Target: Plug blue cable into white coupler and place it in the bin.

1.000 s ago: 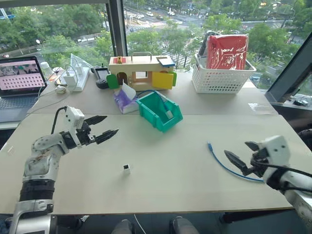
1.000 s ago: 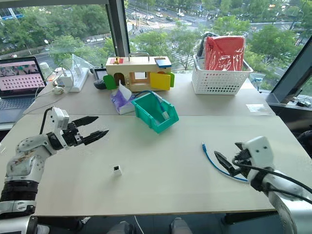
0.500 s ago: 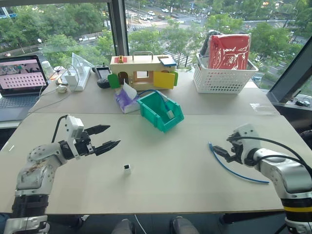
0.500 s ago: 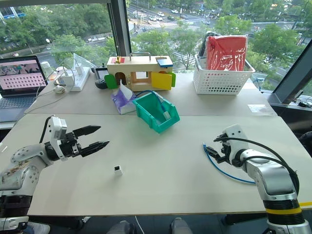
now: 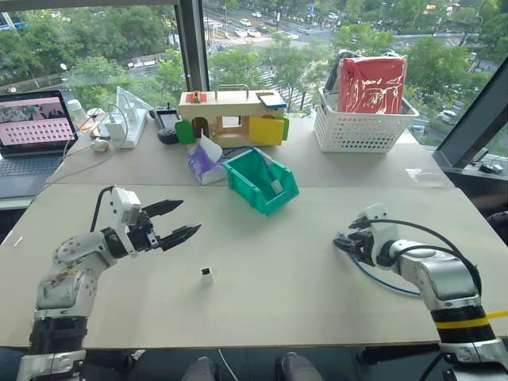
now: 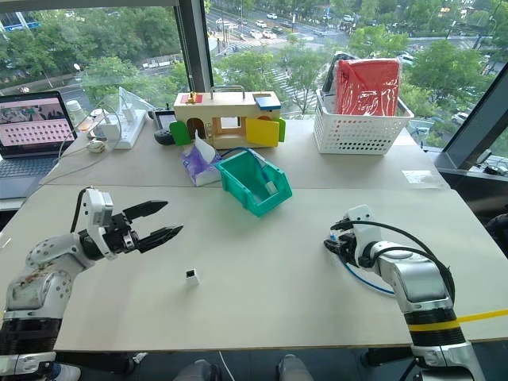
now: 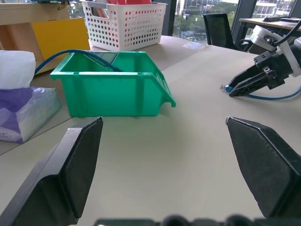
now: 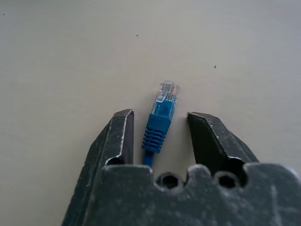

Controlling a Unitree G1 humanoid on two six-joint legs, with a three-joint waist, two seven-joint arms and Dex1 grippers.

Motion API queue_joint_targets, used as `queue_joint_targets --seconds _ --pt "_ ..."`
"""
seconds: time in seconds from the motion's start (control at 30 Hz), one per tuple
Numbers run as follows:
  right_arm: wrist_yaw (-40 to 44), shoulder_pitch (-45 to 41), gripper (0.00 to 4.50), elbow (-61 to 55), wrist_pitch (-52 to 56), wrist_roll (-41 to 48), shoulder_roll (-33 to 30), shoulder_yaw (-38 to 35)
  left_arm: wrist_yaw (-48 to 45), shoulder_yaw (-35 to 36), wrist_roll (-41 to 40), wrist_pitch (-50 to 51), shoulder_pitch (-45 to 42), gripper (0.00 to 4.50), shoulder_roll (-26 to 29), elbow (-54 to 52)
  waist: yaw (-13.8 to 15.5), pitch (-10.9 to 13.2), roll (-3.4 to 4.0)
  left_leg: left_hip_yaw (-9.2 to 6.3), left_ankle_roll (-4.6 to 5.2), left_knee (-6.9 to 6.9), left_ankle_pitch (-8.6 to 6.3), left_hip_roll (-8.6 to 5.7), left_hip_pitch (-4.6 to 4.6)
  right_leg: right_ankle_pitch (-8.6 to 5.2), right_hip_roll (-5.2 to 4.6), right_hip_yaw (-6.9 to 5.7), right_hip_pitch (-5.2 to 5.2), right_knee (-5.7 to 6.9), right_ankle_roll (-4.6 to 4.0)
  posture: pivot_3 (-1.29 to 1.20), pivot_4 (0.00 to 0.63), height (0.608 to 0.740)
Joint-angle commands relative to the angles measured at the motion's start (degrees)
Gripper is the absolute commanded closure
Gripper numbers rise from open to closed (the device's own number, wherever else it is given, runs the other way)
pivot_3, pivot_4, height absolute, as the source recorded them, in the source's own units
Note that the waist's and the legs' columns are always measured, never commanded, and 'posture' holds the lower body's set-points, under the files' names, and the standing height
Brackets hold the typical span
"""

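**Straddling the plug**

My right end effector (image 8: pixel 157 129) sits low on the table (image 5: pixel 270 302), fingers either side of the blue cable (image 8: pixel 159 123) plug with gaps showing, ready to pinch. The left end effector (image 5: pixel 176 222) hovers spread near the white coupler (image 5: pixel 206 275). The far bin (image 5: pixel 262 181) partly hides its contents.

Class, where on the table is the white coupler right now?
The white coupler sits alone on the table's near-left part, below the left tool.
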Motion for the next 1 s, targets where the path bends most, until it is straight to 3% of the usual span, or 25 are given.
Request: queue_joint_targets --seconds 0.03,0.1,0.2,0.3,0.5,0.7,0.77,0.83,1.0 --pt "3.3 0.2 3.78 0.1 -1.5 -1.0 -2.1 0.7 -0.9 1.1 0.1 -1.7 -0.7 0.00 1.4 -0.4 0.0 0.0 0.00 0.00 0.00 0.00 0.00 0.00 -0.01 0.00 0.00 0.00 0.00 0.00 0.00 0.00 0.150 0.732" --pt "8.1 -1.0 4.37 -1.3 -6.0 -1.7 -3.9 2.7 -1.5 0.9 0.2 -2.1 -0.8 0.00 1.8 -0.2 0.1 0.0 0.01 0.00 0.00 0.00 0.00 0.00 -0.01 0.00 0.00 0.00 0.00 -0.01 0.00 0.00 0.150 0.732" --pt "17.0 -3.9 4.38 -2.8 -13.5 -2.9 -5.9 7.4 -2.9 -0.4 0.9 -3.0 -1.6 0.00 2.4 0.6 -0.1 0.0 0.02 0.00 0.00 0.00 0.00 0.00 -0.01 0.00 0.00 0.00 -0.02 -0.01 0.00 0.00 0.150 0.732" --pt "29.4 -8.4 4.38 -2.4 -25.4 -8.2 -8.3 17.2 -5.3 -3.3 3.5 -5.2 -3.6 0.00 2.7 2.5 -0.5 0.0 0.06 0.00 0.01 0.00 0.00 0.00 0.00 -0.01 0.02 0.00 -0.04 0.02 0.01 0.00 0.150 0.732" --pt "40.4 -20.5 4.39 10.1 -39.7 -15.6 -1.7 28.1 -9.8 -9.0 7.2 -8.9 -9.2 0.00 1.9 6.4 -0.5 0.0 0.05 -0.01 0.00 0.02 0.01 -0.01 -0.05 0.00 0.03 -0.02 -0.06 0.02 0.00 0.00 0.150 0.732" --pt "44.8 -26.1 4.39 21.3 -46.0 -18.9 4.1 30.2 -13.3 -13.4 8.6 -9.7 -11.2 0.00 1.3 6.8 0.0 0.1 0.07 0.00 0.00 0.04 0.01 -0.02 -0.13 0.00 0.02 -0.03 -0.14 0.06 0.00 0.00 0.150 0.732" --pt "46.2 -26.6 3.38 22.4 -46.8 -19.0 4.7 30.0 -14.3 -14.7 8.7 -9.1 -11.8 0.00 0.7 6.4 0.4 0.1 0.08 0.00 0.00 0.04 0.01 -0.02 -0.14 -0.01 0.02 -0.05 -0.14 0.07 0.00 0.00 0.150 0.732" --pt "46.9 -26.6 2.93 22.3 -46.7 -18.5 4.9 28.9 -15.1 -16.1 9.1 -8.9 -12.6 0.00 0.0 6.5 0.5 0.1 0.08 0.00 0.00 0.04 0.01 -0.02 -0.15 -0.01 0.01 -0.06 -0.14 0.07 0.00 0.00 0.150 0.732" --pt "45.6 -25.3 1.21 16.9 -42.4 -16.7 3.4 24.3 -16.1 -20.2 12.3 -10.7 -16.4 0.00 -3.0 10.4 0.6 0.1 0.08 0.00 -0.01 0.12 0.01 -0.02 -0.14 0.00 0.01 -0.06 -0.14 0.16 -0.01 0.00 0.150 0.732"
